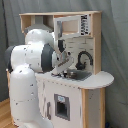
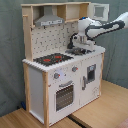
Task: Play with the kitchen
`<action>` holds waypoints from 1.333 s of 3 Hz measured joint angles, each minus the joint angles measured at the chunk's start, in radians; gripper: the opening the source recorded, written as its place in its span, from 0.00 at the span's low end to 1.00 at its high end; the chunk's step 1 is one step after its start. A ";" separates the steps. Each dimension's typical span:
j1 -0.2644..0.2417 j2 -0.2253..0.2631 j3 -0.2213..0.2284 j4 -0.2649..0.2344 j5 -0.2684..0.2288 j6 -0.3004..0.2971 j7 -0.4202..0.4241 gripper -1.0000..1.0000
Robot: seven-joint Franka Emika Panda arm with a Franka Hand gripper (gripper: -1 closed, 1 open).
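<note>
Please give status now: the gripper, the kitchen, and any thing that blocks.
Gripper low over the sink, beside the black faucet. Kitchen upright, oven door closed. Nothing seen blocking.
</note>
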 joint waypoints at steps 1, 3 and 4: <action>-0.001 -0.002 -0.002 0.000 0.000 0.014 -0.001 1.00; -0.012 -0.023 -0.011 0.006 0.000 0.124 -0.012 1.00; 0.001 -0.006 0.045 0.063 0.000 0.120 0.052 1.00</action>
